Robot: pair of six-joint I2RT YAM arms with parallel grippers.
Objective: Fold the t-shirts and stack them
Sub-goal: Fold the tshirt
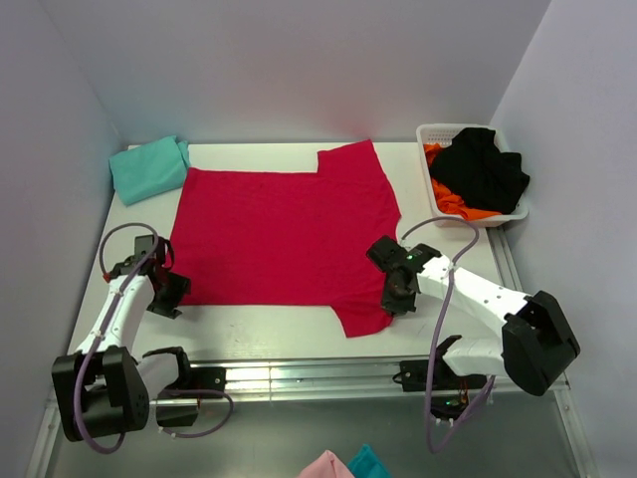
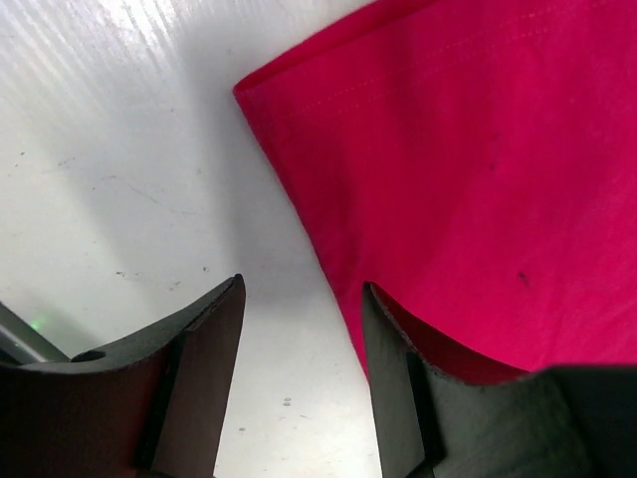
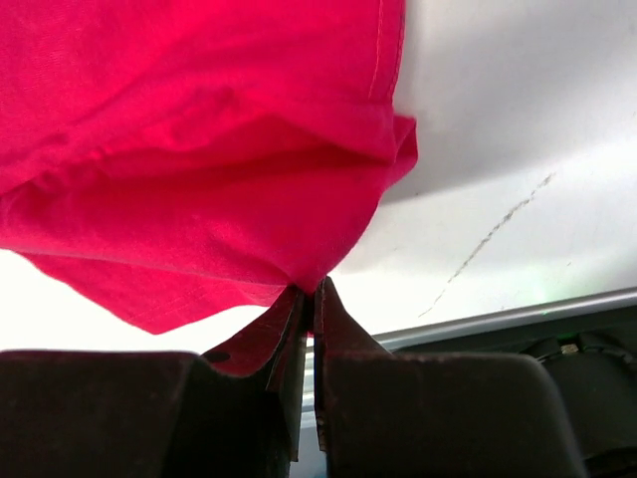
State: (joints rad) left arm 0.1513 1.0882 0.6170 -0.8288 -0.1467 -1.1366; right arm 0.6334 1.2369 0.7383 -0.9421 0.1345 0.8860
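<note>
The red t-shirt (image 1: pixel 279 234) is lying flat, long axis left-right, sleeves rightward — the right gripper (image 3: pixel 311 299) is pinching a sleeve; the left gripper (image 2: pixel 304 339) is hovering half-open, empty, at the hem.

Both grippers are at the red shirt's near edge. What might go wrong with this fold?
1. The left gripper is open over mostly bare table; the red shirt's hem reaches just one finger, so closing may miss it.
2. The right gripper is shut on a small pinch of cloth at its tips, which may slip on lifting.
Either way the fold would likely skew.
</note>
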